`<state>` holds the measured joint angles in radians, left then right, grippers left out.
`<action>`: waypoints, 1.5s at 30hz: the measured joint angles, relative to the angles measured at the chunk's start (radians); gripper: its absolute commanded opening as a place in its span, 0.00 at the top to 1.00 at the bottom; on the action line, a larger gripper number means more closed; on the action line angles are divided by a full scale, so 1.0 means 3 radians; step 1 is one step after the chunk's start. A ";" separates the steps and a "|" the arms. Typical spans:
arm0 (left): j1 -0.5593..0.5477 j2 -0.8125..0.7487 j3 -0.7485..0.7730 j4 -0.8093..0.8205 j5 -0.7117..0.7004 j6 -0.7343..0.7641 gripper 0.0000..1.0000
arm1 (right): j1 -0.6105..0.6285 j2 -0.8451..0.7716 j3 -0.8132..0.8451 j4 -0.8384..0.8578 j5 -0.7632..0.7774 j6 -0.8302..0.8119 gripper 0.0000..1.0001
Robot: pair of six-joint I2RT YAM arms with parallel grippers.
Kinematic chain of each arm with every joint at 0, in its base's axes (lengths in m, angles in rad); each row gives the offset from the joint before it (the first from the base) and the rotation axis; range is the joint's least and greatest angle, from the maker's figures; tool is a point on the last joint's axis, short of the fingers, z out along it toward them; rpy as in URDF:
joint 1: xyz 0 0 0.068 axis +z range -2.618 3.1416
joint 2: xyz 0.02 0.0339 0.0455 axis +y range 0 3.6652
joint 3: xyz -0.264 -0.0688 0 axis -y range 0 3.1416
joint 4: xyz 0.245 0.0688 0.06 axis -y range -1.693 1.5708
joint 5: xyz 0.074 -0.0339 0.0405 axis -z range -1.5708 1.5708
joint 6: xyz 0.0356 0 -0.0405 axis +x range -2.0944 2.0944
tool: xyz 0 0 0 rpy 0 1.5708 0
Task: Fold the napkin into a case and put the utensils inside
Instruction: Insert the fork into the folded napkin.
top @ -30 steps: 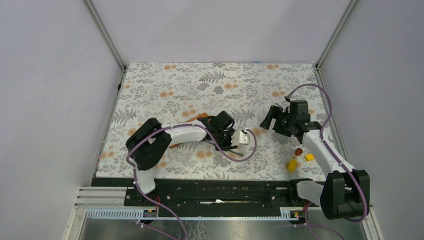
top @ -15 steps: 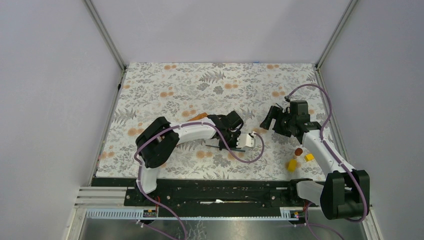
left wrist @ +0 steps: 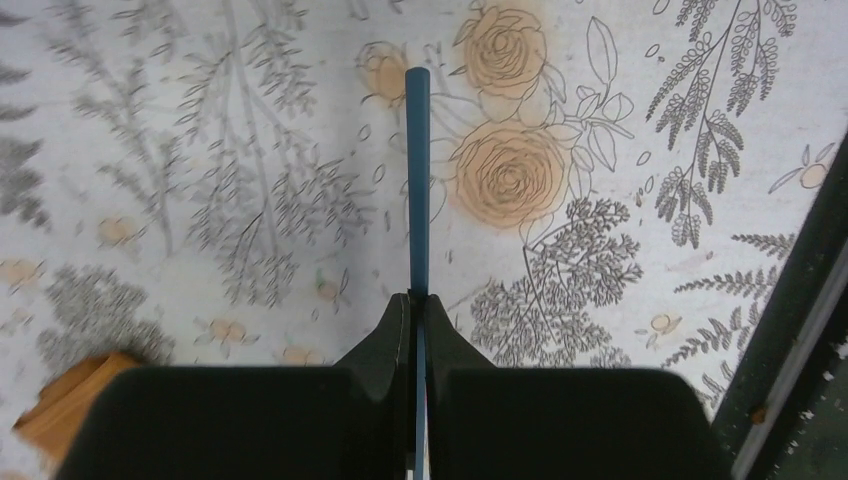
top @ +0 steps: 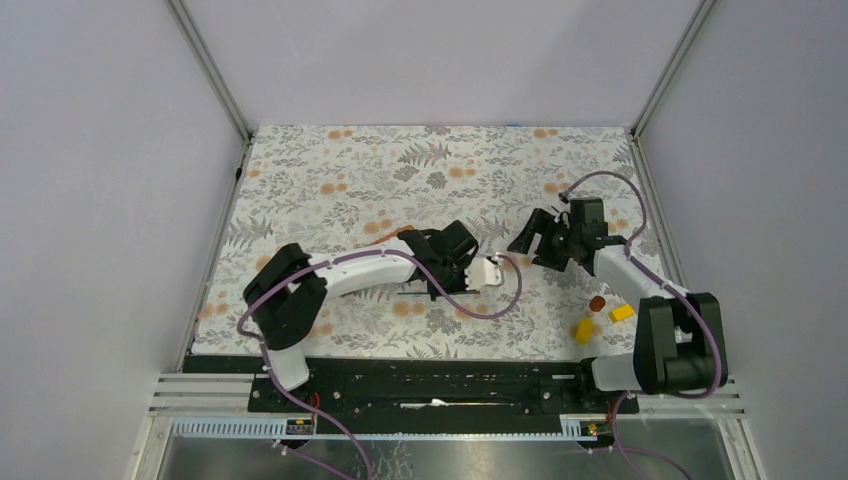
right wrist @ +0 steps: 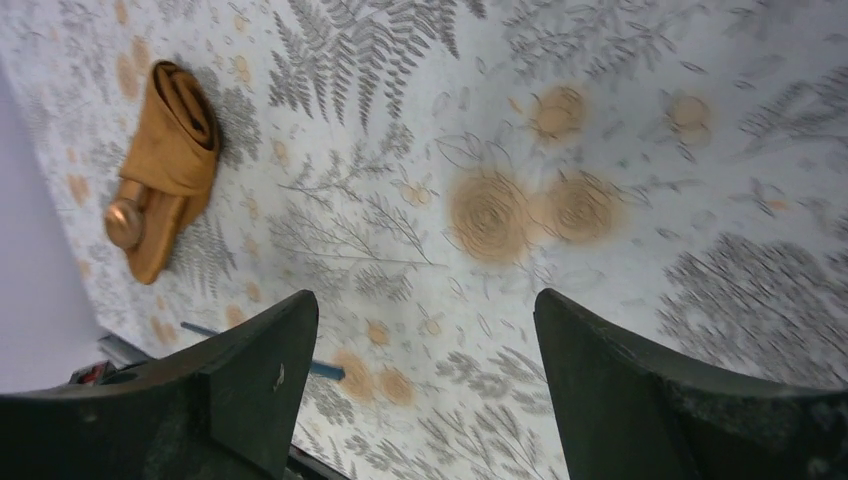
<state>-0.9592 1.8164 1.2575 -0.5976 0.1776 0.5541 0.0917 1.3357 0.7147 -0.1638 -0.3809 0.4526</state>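
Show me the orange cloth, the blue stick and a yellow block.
orange cloth (right wrist: pixel 170 150), right wrist view, on its folded middle.
blue stick (left wrist: pixel 417 180), left wrist view, on the middle of its bare handle.
yellow block (top: pixel 584 329), top external view, on its upper face.

A floral tablecloth (top: pixel 400 170) spreads before me, grey ferns and orange roses; near its right edge I see a yellow block (top: pixel 584 329); a second yellow block (top: pixel 621 313) just right of it; a small brown disc (top: pixel 597 302) just beyond both.
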 measured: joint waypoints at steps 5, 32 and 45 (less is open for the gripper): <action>0.0104 -0.0375 -0.0037 -0.0154 -0.0159 -0.0100 1.00 | 0.0203 0.0537 0.0000 0.0682 -0.0416 0.0329 0.18; 0.1362 -0.1058 -0.0769 -0.0488 -0.0805 -0.0450 1.00 | 0.1366 0.2524 0.0666 0.3122 -0.0799 0.1947 0.54; 0.1450 -0.0810 -0.0793 -0.0501 -0.0790 -0.0469 1.00 | 0.1368 0.2721 0.0931 0.3024 -0.0760 0.1795 0.75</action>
<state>-0.5243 1.5734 1.0195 -0.7479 -0.0593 0.4133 0.5022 2.1521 0.9939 0.7433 -0.6090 0.9913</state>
